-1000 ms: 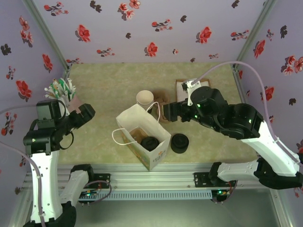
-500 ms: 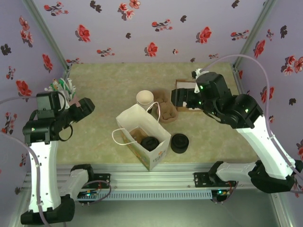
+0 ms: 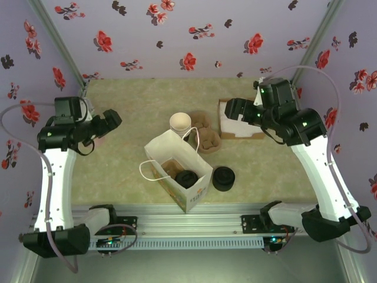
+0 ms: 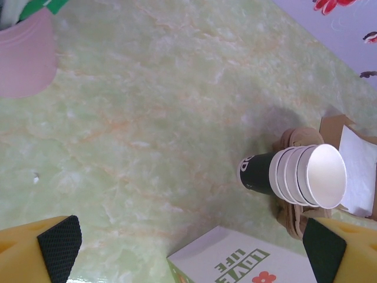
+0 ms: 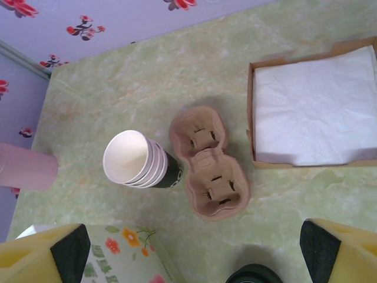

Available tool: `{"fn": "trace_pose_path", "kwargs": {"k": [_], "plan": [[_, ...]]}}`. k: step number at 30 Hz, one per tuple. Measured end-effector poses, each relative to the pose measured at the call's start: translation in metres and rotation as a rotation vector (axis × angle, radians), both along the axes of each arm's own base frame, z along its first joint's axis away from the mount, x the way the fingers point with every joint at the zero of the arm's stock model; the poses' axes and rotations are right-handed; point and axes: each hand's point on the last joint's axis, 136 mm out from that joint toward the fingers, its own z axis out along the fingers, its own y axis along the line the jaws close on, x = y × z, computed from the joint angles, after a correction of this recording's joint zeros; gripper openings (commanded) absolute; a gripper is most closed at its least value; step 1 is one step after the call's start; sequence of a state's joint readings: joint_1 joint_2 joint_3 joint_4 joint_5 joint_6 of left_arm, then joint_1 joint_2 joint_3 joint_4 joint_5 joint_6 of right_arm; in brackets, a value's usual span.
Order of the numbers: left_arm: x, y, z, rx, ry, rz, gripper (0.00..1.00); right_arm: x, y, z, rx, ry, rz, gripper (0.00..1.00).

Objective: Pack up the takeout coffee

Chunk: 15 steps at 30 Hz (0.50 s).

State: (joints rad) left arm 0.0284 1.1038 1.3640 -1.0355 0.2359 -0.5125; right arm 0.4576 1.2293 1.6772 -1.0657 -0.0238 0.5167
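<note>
1 takeout coffee [image 3: 187,177] in bag [image 3: 198,190], lids [image 3: 224,178] beside

My right gripper [image 5: 194,253] hangs with its fingers [image 5: 70,250] spread wide, nothing between them. On the green table [image 5: 177,71] below me, a stack of paper cups [image 5: 138,162] stands just beside a brown cardboard cup carrier [image 5: 209,171]. A box of white napkins [image 5: 312,112] lies to the right, a pink cup [image 5: 26,166] at the left edge, and a flowered paper bag [image 5: 126,256] by my left finger.
</note>
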Motion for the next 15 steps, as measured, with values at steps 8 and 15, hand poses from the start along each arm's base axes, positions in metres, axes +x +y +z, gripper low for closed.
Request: {"fn": "trace_pose_path", "kwargs": {"k": [8, 15], "plan": [[0.029, -0.014, -0.018, -0.003, 0.04, -0.047, 0.94, 0.027, -0.009, -0.031, 0.02, 0.083, -0.043, 0.91], [0.054, -0.028, -0.027, 0.0, 0.067, -0.088, 0.9, 0.047, -0.006, -0.06, -0.01, 0.151, -0.04, 0.88]]}}
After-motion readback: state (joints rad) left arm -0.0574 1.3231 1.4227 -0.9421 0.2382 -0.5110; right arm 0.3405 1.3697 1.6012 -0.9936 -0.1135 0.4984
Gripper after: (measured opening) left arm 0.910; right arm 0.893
